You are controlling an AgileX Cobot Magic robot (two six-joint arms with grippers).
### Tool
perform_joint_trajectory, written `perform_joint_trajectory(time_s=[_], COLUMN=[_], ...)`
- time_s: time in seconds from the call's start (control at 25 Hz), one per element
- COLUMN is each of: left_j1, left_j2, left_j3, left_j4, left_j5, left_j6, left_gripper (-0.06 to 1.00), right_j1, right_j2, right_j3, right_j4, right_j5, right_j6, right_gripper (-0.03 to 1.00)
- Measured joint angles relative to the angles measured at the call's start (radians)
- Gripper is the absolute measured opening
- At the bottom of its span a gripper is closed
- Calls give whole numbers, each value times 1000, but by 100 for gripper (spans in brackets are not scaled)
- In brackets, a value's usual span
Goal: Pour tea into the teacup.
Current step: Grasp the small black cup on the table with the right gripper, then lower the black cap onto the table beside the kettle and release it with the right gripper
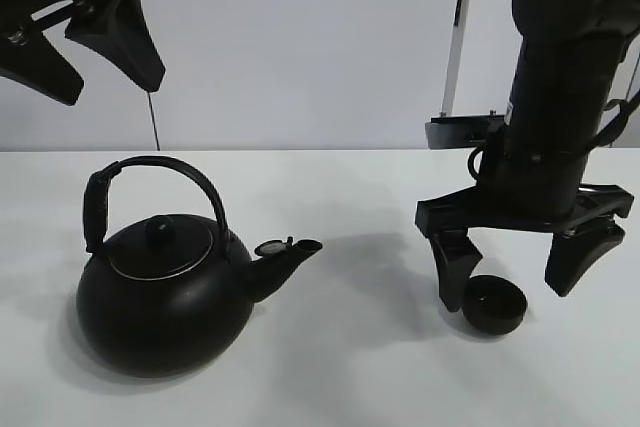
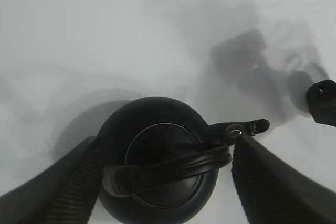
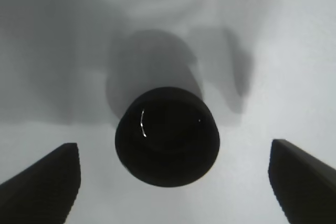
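The teacup [image 1: 493, 305], small, round and matte black, stands on the white table at the right. My right gripper [image 1: 508, 292] is open and reaches down over it, one finger on each side. In the right wrist view the teacup [image 3: 167, 137] sits between the fingers [image 3: 44, 182] with a gap on both sides. The big black kettle [image 1: 160, 292] stands at the left with its arched handle up and its spout pointing towards the cup. My left gripper [image 1: 110, 87] hangs open high above it. In the left wrist view the kettle [image 2: 157, 166] lies below the spread fingers [image 2: 278, 182].
The white table [image 1: 340, 367] runs to a pale back wall. A thin metal pole [image 1: 455, 37] stands at the back right, behind the right arm. A bare stretch of table separates the kettle's spout from the teacup.
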Motion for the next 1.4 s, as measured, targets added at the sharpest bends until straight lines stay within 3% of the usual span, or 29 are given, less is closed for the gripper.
perform_joint_trajectory(time_s=[0.44,0.68,1.4], left_j1=[0,0,0], left_j2=[0,0,0], left_j3=[0,0,0], left_j4=[0,0,0], left_j5=[0,0,0], left_j6=[0,0,0], left_gripper=[50,50,50], right_j1=[0,0,0], right_j2=[32,32,32], right_j3=[-1,-1,-1], right_j4=[5,5,9], right_j5=[-21,-32,-2], right_j6=[0,0,1], right_gripper=[61,40,40])
